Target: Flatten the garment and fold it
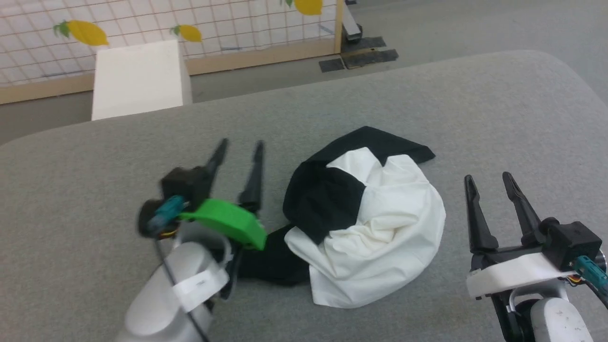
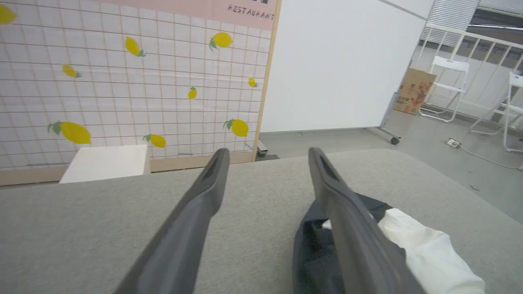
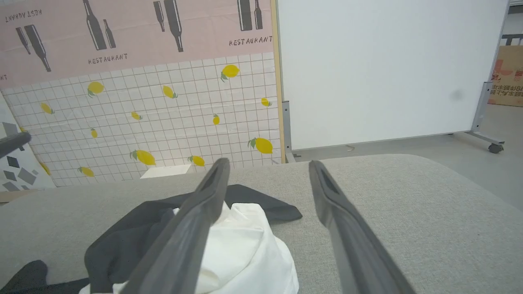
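Beyond my grey padded table (image 1: pixel 427 95) I see a white rectangular box (image 1: pixel 137 78) and a lemon-print tiled panel (image 1: pixel 47 42). The white soft-fabric T-shirt with black sleeves (image 1: pixel 380 228) lies crumpled mid-table between my left gripper (image 1: pixel 241 144) and right gripper (image 1: pixel 488 177), both spread and empty

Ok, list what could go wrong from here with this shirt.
1. The garment is a crumpled heap of overlapping layers; the open right gripper may pinch several at once and lift a lump.
2. Black fabric lies right beside the forearm of the left gripper; moving that arm could drag the heap.
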Controlling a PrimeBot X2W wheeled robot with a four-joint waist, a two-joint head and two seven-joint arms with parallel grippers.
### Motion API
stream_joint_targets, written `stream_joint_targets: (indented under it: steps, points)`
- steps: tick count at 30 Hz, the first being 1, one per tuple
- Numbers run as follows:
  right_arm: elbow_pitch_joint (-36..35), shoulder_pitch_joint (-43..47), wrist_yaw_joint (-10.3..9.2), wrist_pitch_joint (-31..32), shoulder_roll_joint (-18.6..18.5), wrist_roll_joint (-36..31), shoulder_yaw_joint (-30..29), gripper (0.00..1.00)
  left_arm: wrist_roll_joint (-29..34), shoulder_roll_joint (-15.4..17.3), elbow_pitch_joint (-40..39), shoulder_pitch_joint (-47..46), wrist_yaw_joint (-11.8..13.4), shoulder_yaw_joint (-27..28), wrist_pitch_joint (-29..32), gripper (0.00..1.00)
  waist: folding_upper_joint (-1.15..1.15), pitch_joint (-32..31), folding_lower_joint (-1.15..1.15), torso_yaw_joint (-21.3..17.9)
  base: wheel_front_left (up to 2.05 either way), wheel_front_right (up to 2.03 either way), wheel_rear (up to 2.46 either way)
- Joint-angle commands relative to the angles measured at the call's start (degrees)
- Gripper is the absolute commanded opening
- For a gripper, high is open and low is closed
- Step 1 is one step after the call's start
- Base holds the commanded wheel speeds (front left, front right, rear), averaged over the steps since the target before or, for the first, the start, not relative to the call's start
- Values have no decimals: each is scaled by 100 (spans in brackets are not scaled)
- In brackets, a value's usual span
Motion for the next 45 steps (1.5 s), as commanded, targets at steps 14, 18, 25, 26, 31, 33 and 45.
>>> stream_joint_targets:
  steps: [14,18,25,26,31,33,45]
  points:
    - [-200,93,-10,432,6,-206,85,100,1268,-155,-1516,1894,16,1865,-44,100,0,77,0,714,0,0,0]
    - [-93,-226,-10,1061,4,-293,637,100,1478,-387,-1597,2005,-189,2019,-44,100,0,174,0,906,0,0,0]
    - [558,-1062,-10,2839,-129,-231,1647,100,1707,-679,-1587,1907,-515,2232,-44,100,0,409,0,1228,0,0,0]
    - [689,-1184,-10,3146,-127,-220,1703,100,1739,-713,-1579,1883,-557,2253,-44,100,0,443,0,1279,0,0,0]
    - [1128,-1611,-10,4286,-159,-388,1928,100,1827,-835,-1565,1781,-680,2295,-44,100,0,580,0,1523,0,0,0]
    - [1228,-1718,-10,4582,-185,-380,2040,100,1845,-863,-1546,1747,-715,2296,-44,100,0,623,0,1599,0,0,0]
    - [876,-1797,-10,3984,-168,-180,1464,0,1879,-910,-1436,1837,-785,2409,-44,100,0,454,0,1493,0,0,0]
